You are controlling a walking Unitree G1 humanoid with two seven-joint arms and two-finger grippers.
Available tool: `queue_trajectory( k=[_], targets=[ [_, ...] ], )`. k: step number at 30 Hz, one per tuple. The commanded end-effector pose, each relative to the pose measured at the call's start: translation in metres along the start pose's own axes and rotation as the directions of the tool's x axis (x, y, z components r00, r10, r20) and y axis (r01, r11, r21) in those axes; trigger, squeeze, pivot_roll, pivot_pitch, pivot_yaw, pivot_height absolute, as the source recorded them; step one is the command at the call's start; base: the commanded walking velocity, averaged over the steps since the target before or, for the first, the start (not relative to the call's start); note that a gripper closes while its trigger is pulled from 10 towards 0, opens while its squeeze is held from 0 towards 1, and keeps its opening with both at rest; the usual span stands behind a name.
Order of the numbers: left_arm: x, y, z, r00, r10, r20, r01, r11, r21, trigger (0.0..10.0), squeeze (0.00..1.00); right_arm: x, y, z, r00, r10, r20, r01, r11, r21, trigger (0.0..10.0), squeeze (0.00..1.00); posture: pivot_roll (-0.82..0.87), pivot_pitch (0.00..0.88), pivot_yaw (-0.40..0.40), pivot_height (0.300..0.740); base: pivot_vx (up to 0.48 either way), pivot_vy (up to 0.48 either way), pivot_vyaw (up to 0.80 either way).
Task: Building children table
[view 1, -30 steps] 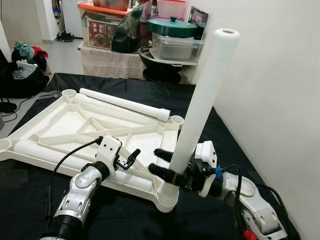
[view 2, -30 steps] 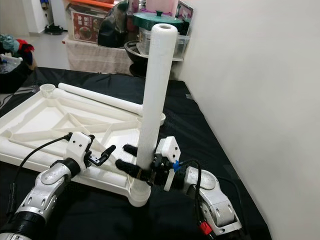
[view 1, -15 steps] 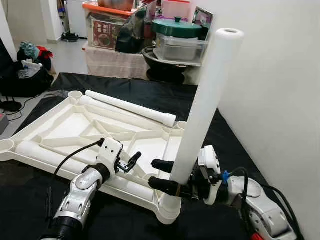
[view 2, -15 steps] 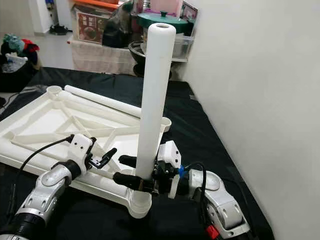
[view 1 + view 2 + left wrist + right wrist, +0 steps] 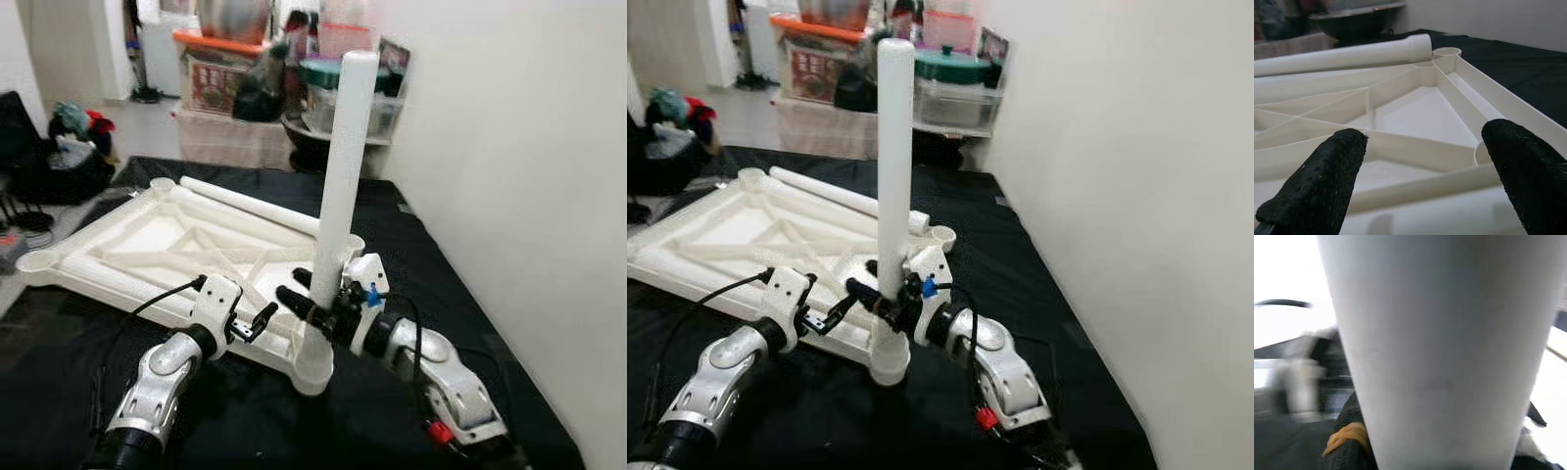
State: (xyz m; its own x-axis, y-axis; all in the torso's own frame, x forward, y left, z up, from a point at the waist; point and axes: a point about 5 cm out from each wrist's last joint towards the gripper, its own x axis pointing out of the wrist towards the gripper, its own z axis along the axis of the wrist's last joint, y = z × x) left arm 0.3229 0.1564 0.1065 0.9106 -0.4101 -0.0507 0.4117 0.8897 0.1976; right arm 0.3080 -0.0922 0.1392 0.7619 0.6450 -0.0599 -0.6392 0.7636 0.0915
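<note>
The white tabletop [image 5: 167, 230] lies upside down on a black cloth, its ribs facing up. A white table leg [image 5: 338, 166] stands nearly upright in the near right corner socket [image 5: 313, 364]. My right gripper [image 5: 300, 288] is shut on the leg just above that socket, one black finger on each side; the right wrist view has the leg [image 5: 1435, 347] pressed close between the fingers. My left gripper [image 5: 257, 321] hovers open over the tabletop's near rail, left of the socket, with its fingertips [image 5: 1317, 186] wide apart and holding nothing. A second leg [image 5: 250, 204] lies loose along the far rim.
A third white tube [image 5: 113, 279] lies along the near rail. Boxes, pots and bins [image 5: 294, 83] are stacked behind the cloth. A white wall [image 5: 509, 176] runs close along the right. Bags [image 5: 69, 147] sit on the floor at the far left.
The camera has pulled back and shifted. The leg now stands closer to upright in its socket, with my right gripper still on it. My left gripper has stayed open and moved a little toward the tabletop's near edge.
</note>
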Motion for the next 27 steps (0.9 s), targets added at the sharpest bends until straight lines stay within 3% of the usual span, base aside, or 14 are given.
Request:
queue_trajectory(
  k=[1,2,3,5,10,17,25,27],
  targets=[
    [0.0,0.0,-0.004,1.0,-0.004,-0.018,0.004,1.0,0.0,10.0,0.0,-0.035,-0.034,-0.084,0.87,-0.303,-0.389,0.362,0.928,0.085,10.0,0.0,0.06,0.0,-0.119,0.74,0.0,0.0,0.0],
    [0.0,0.0,-0.004,1.0,-0.003,-0.021,0.003,1.0,0.0,10.0,0.0,-0.039,-0.039,-0.089,0.831,-0.372,-0.413,0.439,0.895,0.077,10.0,0.0,0.06,0.0,-0.117,0.74,0.0,0.0,0.0],
    [0.0,0.0,-0.004,1.0,-0.003,-0.021,0.003,1.0,0.0,10.0,0.0,-0.039,-0.039,-0.089,0.831,-0.372,-0.413,0.439,0.895,0.077,10.0,0.0,0.06,0.0,-0.117,0.74,0.0,0.0,0.0],
    [0.0,0.001,-0.006,1.0,-0.002,-0.028,0.002,1.0,0.002,10.0,0.0,-0.045,-0.041,-0.098,0.78,-0.439,-0.447,0.525,0.847,0.083,10.0,0.0,0.05,0.0,-0.117,0.74,0.0,0.0,0.0],
    [-0.001,0.001,-0.007,0.999,0.0,-0.033,0.0,1.0,0.006,10.0,0.0,-0.046,-0.039,-0.101,0.771,-0.445,-0.456,0.537,0.839,0.089,10.0,0.0,0.05,0.0,-0.117,0.74,0.0,0.0,0.0],
    [-0.008,0.019,-0.009,0.998,0.03,-0.056,-0.028,0.999,0.035,10.0,0.0,-0.034,-0.031,-0.097,0.809,-0.4,-0.431,0.499,0.855,0.142,10.0,0.0,0.06,0.0,-0.122,0.74,0.0,0.0,0.0],
    [-0.004,0.011,-0.007,0.999,0.013,-0.036,-0.012,1.0,0.015,10.0,0.0,-0.026,-0.029,-0.082,0.87,-0.369,-0.326,0.432,0.89,0.147,10.0,0.0,0.05,0.0,-0.12,0.74,0.0,0.0,0.0],
    [-0.004,0.004,-0.005,1.0,-0.004,-0.014,0.004,1.0,-0.017,10.0,0.0,-0.024,-0.028,-0.072,0.9,-0.35,-0.259,0.392,0.91,0.134,10.0,0.0,0.05,0.0,-0.119,0.74,0.0,0.0,0.0]
  ],
)
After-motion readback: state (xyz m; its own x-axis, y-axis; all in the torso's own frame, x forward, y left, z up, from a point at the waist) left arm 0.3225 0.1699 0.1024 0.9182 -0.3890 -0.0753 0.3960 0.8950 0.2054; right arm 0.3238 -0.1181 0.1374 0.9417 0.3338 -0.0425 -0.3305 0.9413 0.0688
